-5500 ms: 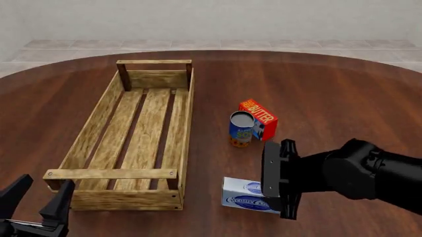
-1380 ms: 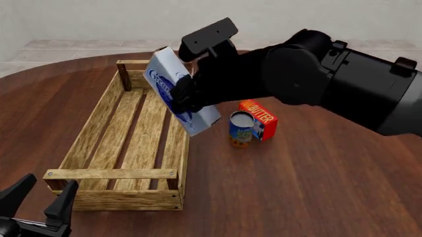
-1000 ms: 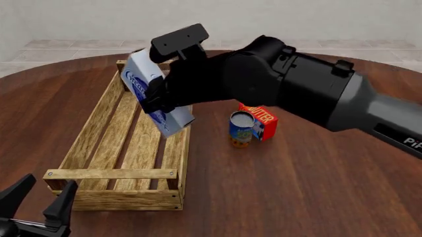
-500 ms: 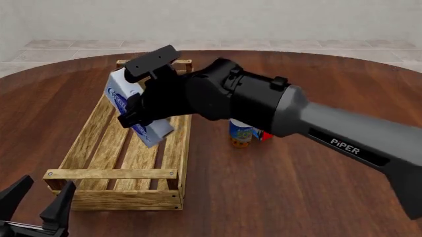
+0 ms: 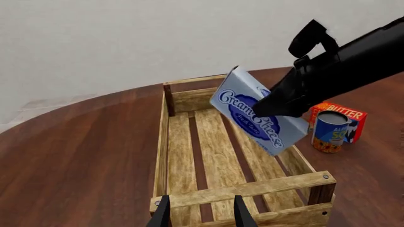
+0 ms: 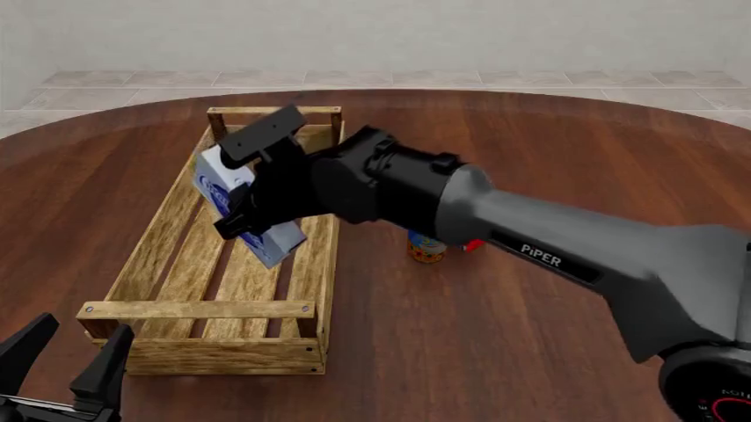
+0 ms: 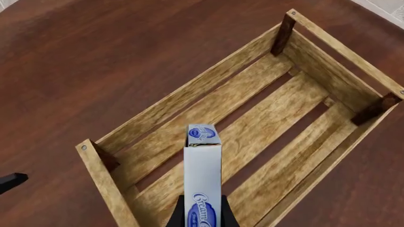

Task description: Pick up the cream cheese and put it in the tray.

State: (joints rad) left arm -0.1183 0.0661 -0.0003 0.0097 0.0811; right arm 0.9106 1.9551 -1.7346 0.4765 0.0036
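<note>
The cream cheese (image 6: 218,183) is a white-and-pale-blue box with a dark blue oval logo. It hangs tilted above the slats of the light-wood tray (image 6: 150,248), over the tray's middle. My right gripper (image 6: 251,214) is shut on it. The left wrist view shows the cream cheese (image 5: 258,119) slanting over the tray (image 5: 162,152), with the right gripper (image 5: 279,105) gripping its right end. In the right wrist view the cream cheese (image 7: 203,176) stands edge-on between the fingers, with the tray (image 7: 189,91) below. My left gripper (image 6: 76,341) is open near the table's front left.
A blue can (image 6: 425,250) and a sliver of the red butter box (image 6: 473,246) show right of the tray, mostly hidden under the right arm. In the left wrist view the can (image 5: 329,133) and butter box (image 5: 343,115) stand just beyond the tray's right wall.
The right arm lifted the cream cheese off the table, carried it left over the tray and, in the last second, lowered it a little. The left gripper stayed still.
</note>
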